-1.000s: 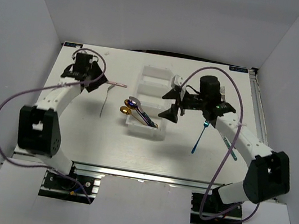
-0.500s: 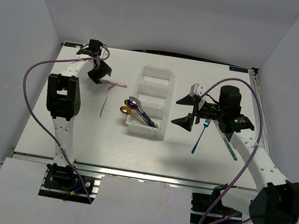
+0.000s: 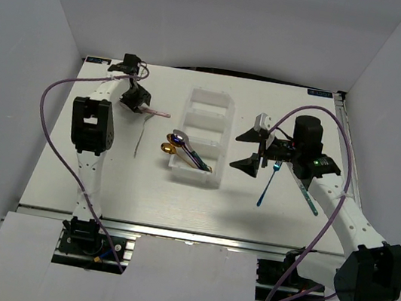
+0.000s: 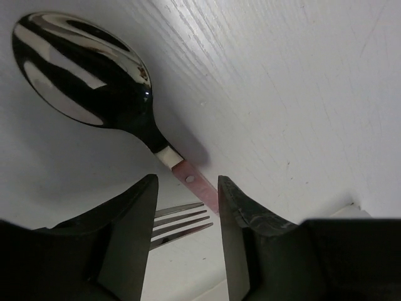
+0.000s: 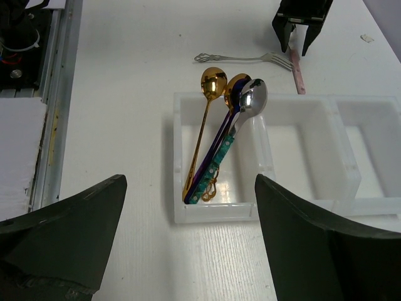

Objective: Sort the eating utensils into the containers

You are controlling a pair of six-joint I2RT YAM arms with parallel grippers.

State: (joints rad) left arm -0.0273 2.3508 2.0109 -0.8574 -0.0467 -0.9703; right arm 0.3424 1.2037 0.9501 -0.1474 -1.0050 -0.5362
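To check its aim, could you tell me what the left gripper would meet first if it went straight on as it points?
The left gripper would first meet the spoon at its pink handle, which lies between its open fingers on the table, though depth is hard to judge.

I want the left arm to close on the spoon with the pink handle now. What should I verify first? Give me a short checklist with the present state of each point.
1. Left gripper straddles the handle of the silver spoon with a pink handle: ok.
2. Handle centred between the jaws: not ok, it runs close to one finger.
3. Silver fork clear of the fingers: cannot tell, its tines lie very near.
4. Translucent white plastic tray has free compartments: ok, only the end one holds four spoons.
5. Right gripper open, beside the tray: ok.
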